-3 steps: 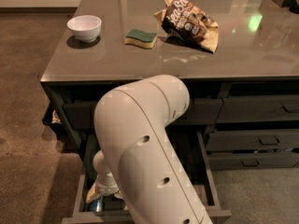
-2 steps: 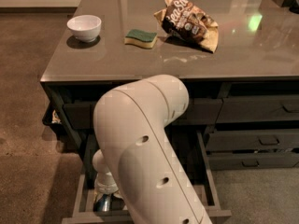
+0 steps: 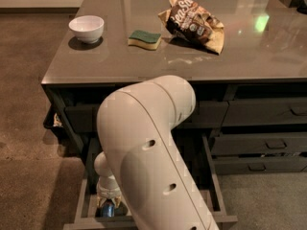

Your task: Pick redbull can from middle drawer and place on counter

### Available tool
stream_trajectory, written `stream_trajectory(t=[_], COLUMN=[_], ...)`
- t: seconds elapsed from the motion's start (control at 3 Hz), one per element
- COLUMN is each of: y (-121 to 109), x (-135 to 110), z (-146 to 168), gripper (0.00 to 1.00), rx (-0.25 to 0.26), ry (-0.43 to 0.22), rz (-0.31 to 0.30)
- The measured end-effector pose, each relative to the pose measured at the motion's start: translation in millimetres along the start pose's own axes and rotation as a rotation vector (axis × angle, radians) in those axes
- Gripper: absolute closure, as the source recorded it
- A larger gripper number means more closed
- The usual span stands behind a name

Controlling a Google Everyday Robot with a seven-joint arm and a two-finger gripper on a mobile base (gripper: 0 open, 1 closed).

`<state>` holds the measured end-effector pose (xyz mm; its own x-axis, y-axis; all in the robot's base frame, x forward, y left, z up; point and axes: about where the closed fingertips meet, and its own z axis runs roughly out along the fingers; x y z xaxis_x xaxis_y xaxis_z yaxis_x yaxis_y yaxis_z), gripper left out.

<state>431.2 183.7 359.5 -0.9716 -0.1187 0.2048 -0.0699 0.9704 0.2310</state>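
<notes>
Glossy and grey-brown, the counter (image 3: 144, 66) fills the far half of the scene. It carries a white bowl (image 3: 86, 28) at far left, a green-and-yellow sponge (image 3: 145, 39) beside it and a crumpled snack bag (image 3: 194, 23) further right. None of these has moved over the last second. Below the counter's near edge, the middle drawer (image 3: 225, 219) stands pulled out toward the near side, and the robot's bulky white arm (image 3: 148, 143) reaches down into it, hiding most of its floor.

What changes is small and sits at the drawer's near-left corner. A second ago the gripper (image 3: 109, 200) hung at about the same height, with a patch of colour just to its left. Now the redbull can (image 3: 108, 210) shows as a blue spot directly under the gripper's tip, at the near end of the drawer. Gripper and can look to be touching or very nearly so, but I cannot tell whether the gripper has closed on the can.

My reading is that the reach into the drawer is done and the grasp is being settled. The can has not been lifted, so the lift clear of the drawer wall and the placement on the counter both remain.
</notes>
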Motion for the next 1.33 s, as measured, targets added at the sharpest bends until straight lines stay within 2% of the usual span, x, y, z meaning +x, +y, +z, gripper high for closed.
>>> stream_trajectory(t=[0.33,0.67,1.33], y=[-5.3,-24.5,-87.6], x=[-7.2,-20.4,-50.4], z=[-27.2,-75.0,-200.7], gripper=[1.0,1.0,1.0], rx=[-0.002,-0.018,-0.076], ry=[-0.061,-0.153,-0.348], rz=[-0.012,-0.046,-0.143])
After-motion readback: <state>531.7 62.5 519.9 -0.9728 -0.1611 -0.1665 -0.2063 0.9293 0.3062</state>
